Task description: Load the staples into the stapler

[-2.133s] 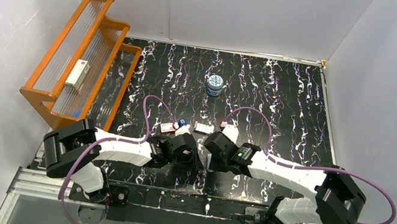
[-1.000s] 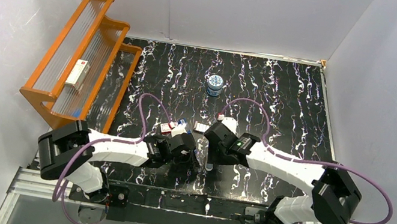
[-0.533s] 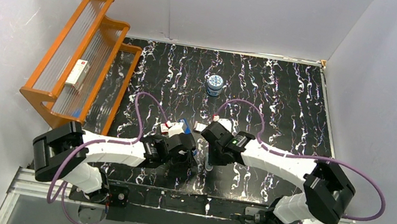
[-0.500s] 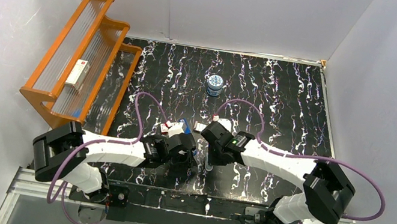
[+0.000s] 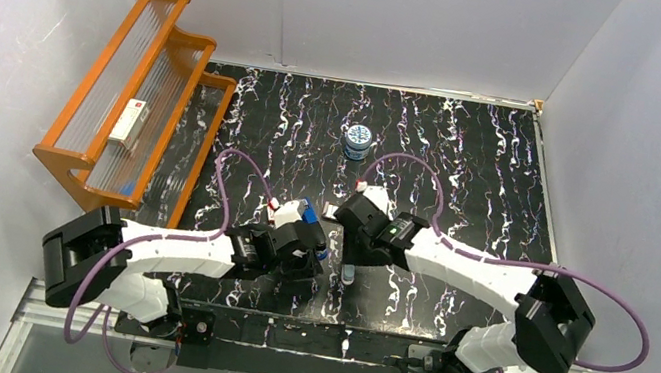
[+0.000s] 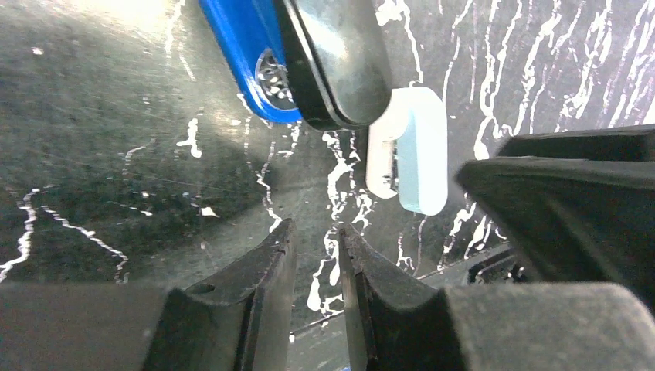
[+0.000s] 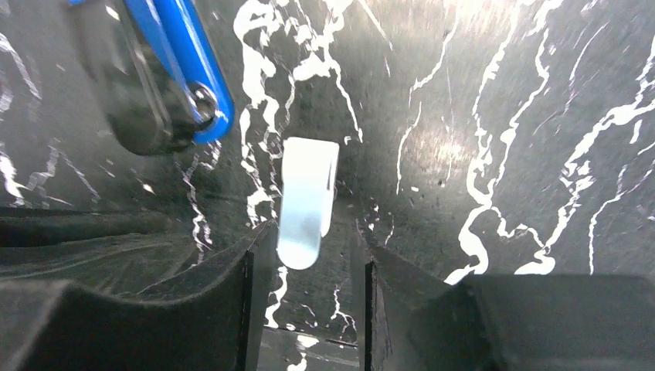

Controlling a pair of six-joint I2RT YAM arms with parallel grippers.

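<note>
The blue stapler lies on the black marbled table, partly under my left wrist. Its blue and black end shows in the left wrist view and the right wrist view. My left gripper hangs just short of that end, jaws a narrow gap apart and empty. My right gripper is open, with the near end of a small white and light-blue tool between its fingertips. A red-and-white staples box lies left of the stapler.
Another small white box peeks out by the right wrist. An orange stepped rack at the left holds a long white box. A round blue tin stands mid-table. The table's front edge is just behind both grippers.
My left arm has drawn back to the left and uncovered more of the stapler. My right gripper opened and rose a little above the white and light-blue tool, which now lies in view.
</note>
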